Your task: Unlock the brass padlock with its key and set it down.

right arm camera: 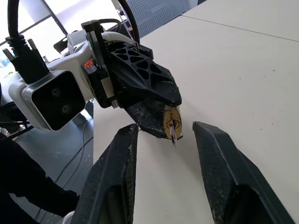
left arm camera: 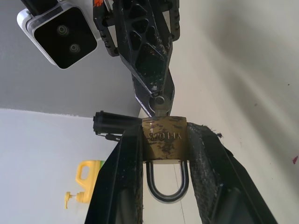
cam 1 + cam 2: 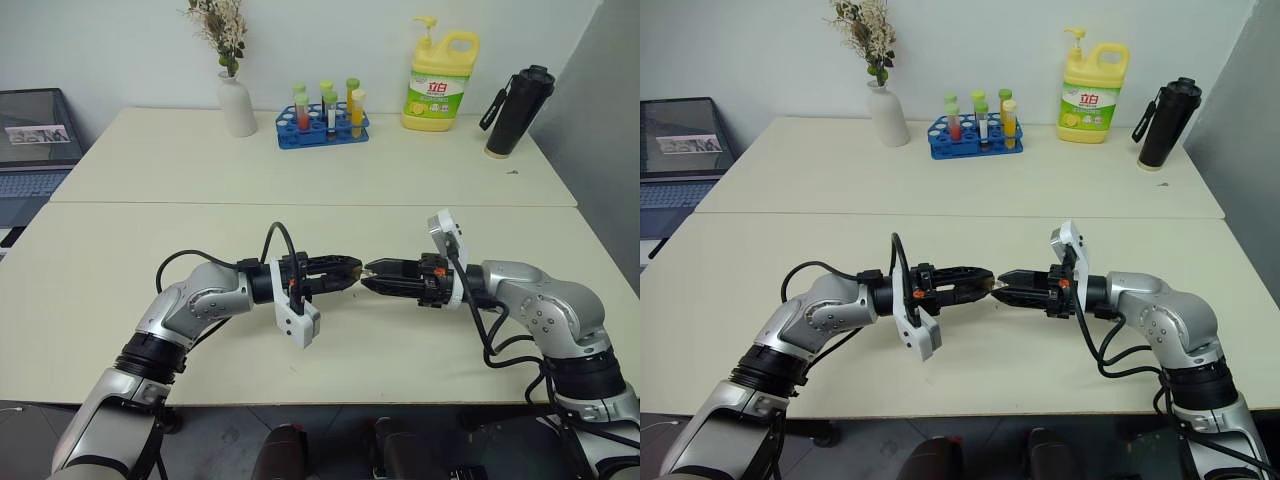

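Centrally, above the cream table (image 3: 300, 200), my left gripper (image 2: 163, 154) clamps the small brass padlock (image 2: 164, 138); its silvery key (image 1: 173, 134) sits between my right gripper's (image 1: 163, 154) spread, empty fingers.

We hold both arms bent inward, forearms low and roughly level, so our two hands meet tip to tip in front of us. Our left hand (image 3: 345, 270) points toward the right, its two black fingers (image 2: 126, 177) pressed on either side of the brass padlock (image 2: 164, 144) — a firm pinch. Our right hand (image 3: 372, 273) points back toward the left, its fingers (image 1: 112, 177) parted with a clear gap between them, the tips just at the left hand's tips.
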`<action>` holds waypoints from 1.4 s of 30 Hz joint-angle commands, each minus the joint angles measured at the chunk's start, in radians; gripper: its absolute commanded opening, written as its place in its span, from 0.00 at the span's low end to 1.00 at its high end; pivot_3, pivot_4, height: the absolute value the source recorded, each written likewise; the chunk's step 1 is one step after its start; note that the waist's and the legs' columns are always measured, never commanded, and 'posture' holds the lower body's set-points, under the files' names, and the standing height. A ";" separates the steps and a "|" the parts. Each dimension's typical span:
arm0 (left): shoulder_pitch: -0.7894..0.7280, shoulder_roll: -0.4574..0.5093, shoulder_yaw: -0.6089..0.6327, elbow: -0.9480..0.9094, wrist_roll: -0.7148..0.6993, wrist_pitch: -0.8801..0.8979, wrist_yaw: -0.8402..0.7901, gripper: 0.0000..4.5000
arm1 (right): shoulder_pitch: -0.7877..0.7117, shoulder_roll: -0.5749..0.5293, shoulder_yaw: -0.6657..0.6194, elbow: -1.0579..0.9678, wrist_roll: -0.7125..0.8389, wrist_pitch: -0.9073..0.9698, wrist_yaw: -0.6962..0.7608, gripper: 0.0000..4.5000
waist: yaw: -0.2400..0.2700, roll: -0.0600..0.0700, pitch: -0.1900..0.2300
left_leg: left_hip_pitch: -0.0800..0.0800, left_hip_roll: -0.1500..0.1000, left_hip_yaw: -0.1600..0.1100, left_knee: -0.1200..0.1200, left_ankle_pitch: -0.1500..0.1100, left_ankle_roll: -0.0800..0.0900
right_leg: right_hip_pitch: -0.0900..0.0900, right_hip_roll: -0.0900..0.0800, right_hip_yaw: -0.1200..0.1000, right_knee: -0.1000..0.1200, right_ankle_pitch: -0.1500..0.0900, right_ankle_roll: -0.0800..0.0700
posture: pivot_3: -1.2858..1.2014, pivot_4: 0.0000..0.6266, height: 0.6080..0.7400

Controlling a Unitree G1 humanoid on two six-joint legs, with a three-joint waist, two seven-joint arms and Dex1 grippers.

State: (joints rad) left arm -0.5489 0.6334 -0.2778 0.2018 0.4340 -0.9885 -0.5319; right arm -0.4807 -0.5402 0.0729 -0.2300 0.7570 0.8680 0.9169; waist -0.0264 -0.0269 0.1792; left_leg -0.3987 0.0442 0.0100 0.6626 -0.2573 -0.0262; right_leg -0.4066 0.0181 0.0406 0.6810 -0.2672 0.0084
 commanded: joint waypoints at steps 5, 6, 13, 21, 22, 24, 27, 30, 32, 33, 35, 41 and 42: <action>-0.001 0.011 0.002 -0.029 -0.019 -0.002 0.010 0.21 | -0.014 0.010 -0.009 -0.015 0.013 0.001 0.008 0.00 | 0.000 0.000 0.000 | 0.000 0.000 0.000 0.000 0.000 0.000 | 0.000 0.000 0.000 0.000 0.000 0.000 | 0.52 0.24 1.00; 0.000 0.011 0.002 -0.028 -0.020 -0.003 0.010 0.21 | -0.014 0.010 -0.009 -0.014 0.014 0.002 0.008 0.00 | 0.000 0.000 0.000 | 0.000 0.000 0.000 0.000 0.000 0.000 | 0.000 0.000 0.000 0.000 0.000 0.000 | 0.52 0.24 1.00; 0.000 0.013 0.002 -0.026 -0.015 -0.012 0.015 0.21 | -0.020 0.001 -0.011 -0.010 0.021 0.017 0.020 0.00 | 0.000 0.000 0.000 | 0.000 0.000 0.000 0.000 0.000 0.000 | 0.000 0.000 0.000 0.000 0.000 0.000 | 0.52 0.24 1.00; 0.005 0.021 0.007 -0.018 0.020 -0.043 0.038 0.21 | -0.088 -0.015 -0.031 0.042 0.069 0.138 0.025 0.00 | 0.000 0.000 0.000 | 0.000 0.000 0.000 0.000 0.000 0.000 | 0.000 0.000 0.000 0.000 0.000 -0.001 | 0.52 0.24 1.00; 0.006 0.021 0.010 -0.021 0.033 -0.045 0.047 0.21 | -0.111 -0.014 -0.041 0.065 0.090 0.191 0.014 0.00 | 0.000 0.000 0.000 | 0.000 0.000 0.000 0.000 0.000 0.000 | 0.000 0.000 0.000 0.000 0.000 -0.001 | 0.52 0.24 1.00; 0.006 0.020 0.021 -0.027 0.061 -0.056 0.074 0.21 | -0.164 -0.010 -0.066 0.128 0.151 0.327 -0.007 0.00 | 0.000 0.000 0.000 | 0.000 0.000 0.000 0.000 0.000 0.000 | 0.000 0.000 0.000 0.000 0.001 -0.002 | 0.52 0.24 1.00; 0.009 0.026 0.016 -0.026 0.088 -0.071 0.095 0.21 | -0.220 -0.020 -0.084 0.191 0.191 0.462 -0.027 0.00 | 0.000 0.000 0.000 | 0.000 0.000 0.000 0.000 0.000 0.000 | 0.000 -0.001 0.000 0.000 0.003 -0.004 | 0.52 0.24 1.00; 0.014 0.029 0.014 -0.026 0.104 -0.074 0.113 0.21 | -0.254 -0.027 -0.086 0.227 0.188 0.508 -0.037 0.00 | 0.000 0.000 0.000 | 0.000 0.000 0.000 0.000 0.000 0.000 | 0.000 -0.001 0.000 0.000 0.003 -0.004 | 0.52 0.24 1.00; 0.015 0.026 0.014 -0.026 0.116 -0.073 0.125 0.21 | -0.270 -0.016 -0.095 0.245 0.190 0.532 -0.046 0.00 | 0.000 0.000 0.000 | -0.001 0.000 0.000 0.000 0.000 0.000 | -0.001 -0.001 0.000 0.000 0.003 -0.004 | 0.52 0.24 1.00; 0.015 0.025 0.014 -0.026 0.121 -0.072 0.131 0.21 | -0.275 -0.009 -0.099 0.252 0.194 0.545 -0.051 0.00 | 0.000 0.000 0.000 | -0.001 0.000 0.000 0.000 0.000 0.000 | -0.001 -0.001 0.000 0.000 0.003 -0.004 | 0.52 0.24 1.00; 0.016 0.025 0.015 -0.031 0.136 -0.071 0.143 0.21 | -0.277 0.000 -0.110 0.259 0.204 0.573 -0.062 0.00 | 0.000 0.000 0.000 | -0.001 0.000 -0.001 0.000 0.000 0.000 | -0.001 -0.001 0.000 0.000 0.003 -0.004 | 0.52 0.24 1.00; 0.014 0.025 0.018 -0.024 0.149 -0.066 0.166 0.21 | -0.288 0.025 -0.131 0.276 0.210 0.611 -0.096 0.00 | 0.000 0.000 0.000 | -0.001 0.000 0.000 0.000 0.000 0.000 | -0.001 -0.001 0.000 0.000 0.003 -0.004 | 0.52 0.24 1.00; 0.014 0.026 0.017 -0.023 0.155 -0.067 0.171 0.21 | -0.291 0.031 -0.139 0.281 0.211 0.624 -0.105 0.00 | 0.000 0.000 0.000 | -0.001 0.000 0.000 0.000 0.000 0.000 | -0.001 -0.001 0.000 0.000 0.003 -0.004 | 0.52 0.24 1.00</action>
State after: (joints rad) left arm -0.5328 0.6452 -0.2771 0.1946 0.5876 -1.0505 -0.3808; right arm -0.7383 -0.5091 -0.0175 0.0482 0.9465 1.4753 0.8240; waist -0.0267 -0.0267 0.1792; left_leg -0.3999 0.0442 0.0095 0.6622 -0.2574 -0.0261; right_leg -0.4078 0.0169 0.0404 0.6813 -0.2646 0.0042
